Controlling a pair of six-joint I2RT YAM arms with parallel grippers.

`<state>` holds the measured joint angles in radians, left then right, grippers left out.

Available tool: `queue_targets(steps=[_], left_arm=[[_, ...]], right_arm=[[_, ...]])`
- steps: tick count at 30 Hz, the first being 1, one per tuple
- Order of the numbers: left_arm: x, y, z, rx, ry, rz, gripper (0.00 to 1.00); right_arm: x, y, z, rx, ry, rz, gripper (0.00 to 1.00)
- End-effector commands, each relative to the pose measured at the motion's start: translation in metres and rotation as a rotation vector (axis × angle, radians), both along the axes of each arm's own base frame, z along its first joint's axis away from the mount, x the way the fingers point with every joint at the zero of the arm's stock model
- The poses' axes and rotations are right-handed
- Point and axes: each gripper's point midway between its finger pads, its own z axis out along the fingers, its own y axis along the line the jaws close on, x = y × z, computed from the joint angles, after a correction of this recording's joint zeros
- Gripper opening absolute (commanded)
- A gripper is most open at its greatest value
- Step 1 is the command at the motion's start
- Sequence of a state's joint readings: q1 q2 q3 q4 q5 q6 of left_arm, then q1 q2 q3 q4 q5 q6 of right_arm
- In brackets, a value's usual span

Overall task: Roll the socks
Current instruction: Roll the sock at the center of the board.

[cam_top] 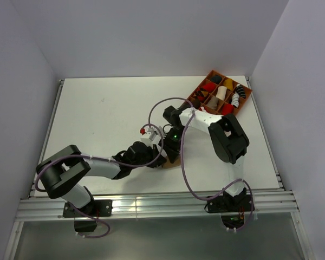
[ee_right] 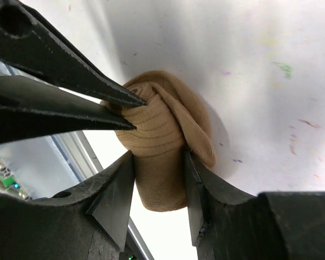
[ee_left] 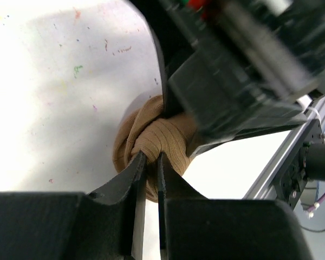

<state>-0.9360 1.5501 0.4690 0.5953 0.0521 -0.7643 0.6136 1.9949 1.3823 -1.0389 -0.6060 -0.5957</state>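
One tan-brown ribbed fabric sock (ee_right: 161, 127), bundled, lies on the white counter (ee_right: 271, 65). The left gripper (ee_left: 151, 158) pinches a fold narrowly; the right gripper (ee_right: 158, 160), half wide, clasps its sides.

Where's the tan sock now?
The tan sock sits bunched near the front edge of the table, pinched by the left gripper and straddled by the right gripper.
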Motion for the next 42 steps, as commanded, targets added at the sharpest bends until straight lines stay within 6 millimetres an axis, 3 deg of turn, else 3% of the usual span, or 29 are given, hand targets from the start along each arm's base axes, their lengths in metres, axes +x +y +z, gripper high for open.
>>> queue_targets(steps=[1, 19, 23, 28, 33, 36, 37, 38, 39, 40, 42], left_arm=[[-0.015, 0.024, -0.044, 0.167, 0.099, 0.009, 0.00], [-0.013, 0.023, -0.056, 0.221, 0.133, 0.014, 0.01], [-0.014, 0.022, -0.056, 0.225, 0.142, 0.012, 0.00], [-0.013, 0.018, -0.056, 0.237, 0.163, 0.008, 0.00], [-0.015, 0.015, -0.056, 0.235, 0.185, -0.002, 0.00], [-0.016, 0.012, -0.055, 0.234, 0.196, -0.010, 0.00], [-0.017, 0.012, -0.056, 0.235, 0.203, -0.014, 0.00], [-0.016, 0.012, -0.056, 0.239, 0.206, -0.013, 0.01], [-0.016, 0.011, -0.057, 0.241, 0.208, -0.016, 0.00], [-0.017, 0.011, -0.058, 0.245, 0.215, -0.020, 0.01], [-0.016, 0.008, -0.059, 0.247, 0.222, -0.026, 0.00]], right_arm=[[0.035, -0.007, 0.004, 0.021, -0.159, -0.026, 0.47], [0.033, -0.028, 0.037, 0.108, -0.193, -0.082, 0.54], [0.042, -0.035, 0.043, 0.135, -0.234, -0.117, 0.54], [0.068, -0.054, 0.070, 0.244, -0.300, -0.235, 0.54], [0.100, -0.078, 0.096, 0.310, -0.506, -0.335, 0.55], [0.095, -0.088, 0.101, 0.332, -0.623, -0.337, 0.56], [0.092, -0.090, 0.116, 0.355, -0.704, -0.328, 0.56], [0.091, -0.091, 0.119, 0.363, -0.754, -0.320, 0.58], [0.089, -0.093, 0.111, 0.367, -0.794, -0.310, 0.59], [0.083, -0.093, 0.123, 0.381, -0.871, -0.283, 0.60], [0.073, -0.092, 0.112, 0.374, -0.925, -0.216, 0.62]])
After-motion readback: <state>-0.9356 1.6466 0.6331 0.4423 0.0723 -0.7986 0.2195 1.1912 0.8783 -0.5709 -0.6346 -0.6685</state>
